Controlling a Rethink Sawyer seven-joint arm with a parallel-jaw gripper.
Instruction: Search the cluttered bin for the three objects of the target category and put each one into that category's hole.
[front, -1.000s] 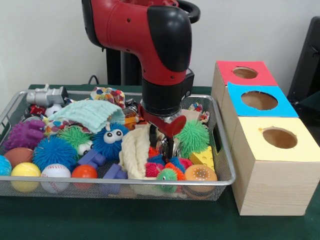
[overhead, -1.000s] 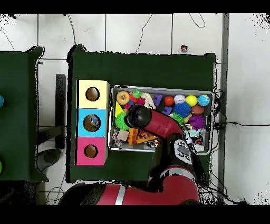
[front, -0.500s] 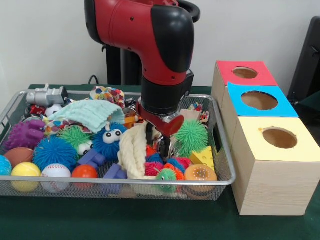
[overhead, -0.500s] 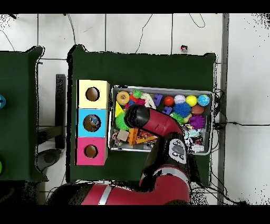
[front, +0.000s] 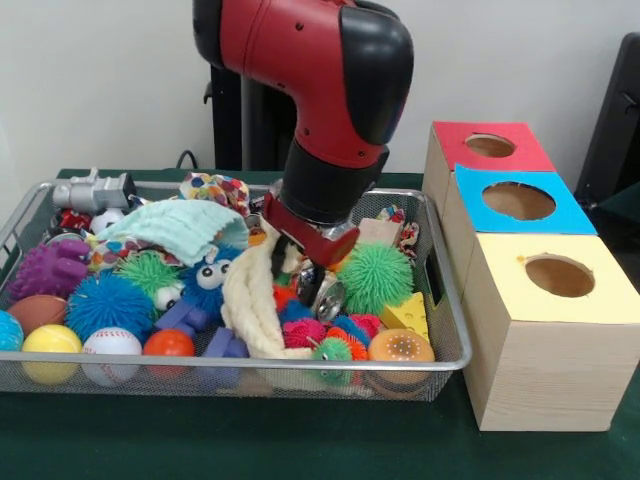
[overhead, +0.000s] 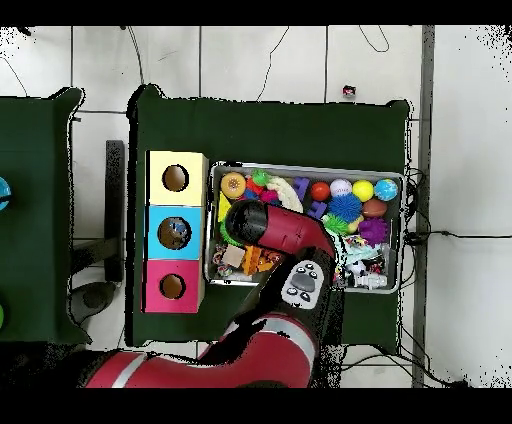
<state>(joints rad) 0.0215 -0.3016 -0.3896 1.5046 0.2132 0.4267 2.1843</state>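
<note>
The wire bin (front: 250, 366) is packed with toys. My gripper (front: 300, 272) hangs tilted over the bin's middle right and looks shut on the top of a cream knitted rope toy (front: 248, 305), which rises out of the pile. A shiny metal piece (front: 326, 293) sits right beside the gripper. Just to its right lies a green spiky ball (front: 378, 277). Three boxes with holes stand to the right of the bin: red (front: 455, 135), blue (front: 470, 185) and yellow (front: 505, 270). From above, the arm (overhead: 270, 225) hides the gripper.
Around the rope lie a blue furry toy with eyes (front: 205, 285), a yellow cheese wedge (front: 408, 313), an orange donut ball (front: 400, 346), several spiky balls, a baseball (front: 110, 343) and a green cloth (front: 180, 225). A dark green cloth (overhead: 270, 130) covers the table.
The arm has tilted and its gripper has swung a little left. The cream rope toy has been drawn left with the gripper, uncovering small spiky balls beneath.
</note>
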